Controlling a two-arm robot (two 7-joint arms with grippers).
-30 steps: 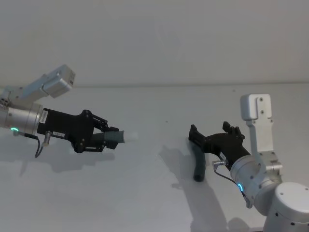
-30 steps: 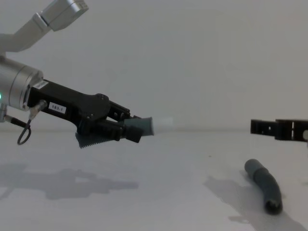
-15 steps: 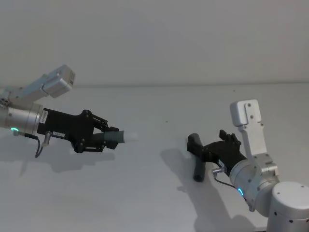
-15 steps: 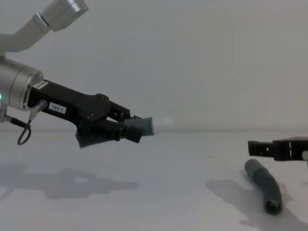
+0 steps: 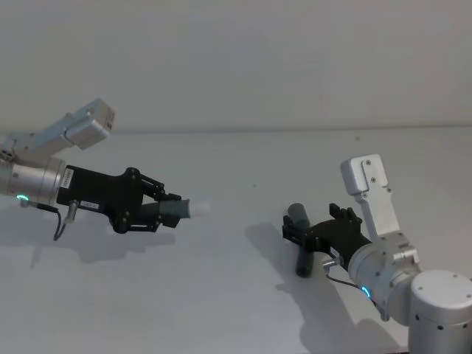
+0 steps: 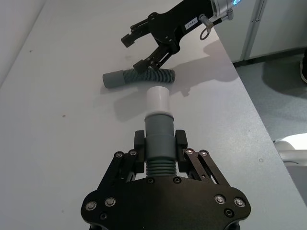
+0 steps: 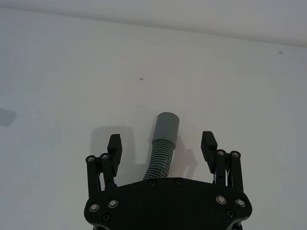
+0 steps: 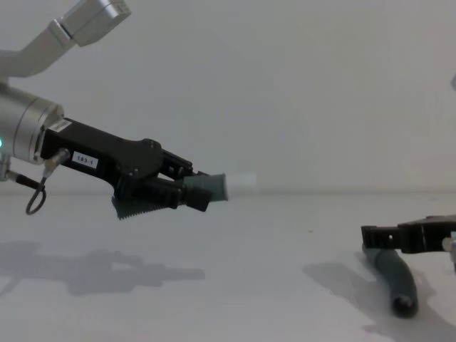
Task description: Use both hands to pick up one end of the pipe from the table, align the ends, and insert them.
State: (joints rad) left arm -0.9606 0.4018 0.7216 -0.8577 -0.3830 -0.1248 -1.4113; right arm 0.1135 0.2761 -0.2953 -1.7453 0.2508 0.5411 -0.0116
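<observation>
The left black two-finger gripper [image 6: 159, 143] hangs above the plain white table [image 5: 221, 295] on the left side, clamped on a ribbed dark grey hose piece [image 6: 158, 158] whose white tip [image 6: 157, 99] points toward the right arm. The right black gripper [image 7: 161, 141] sits low with its fingers spread, straddling the second bent grey hose piece [image 7: 165, 127], which lies on the table.
</observation>
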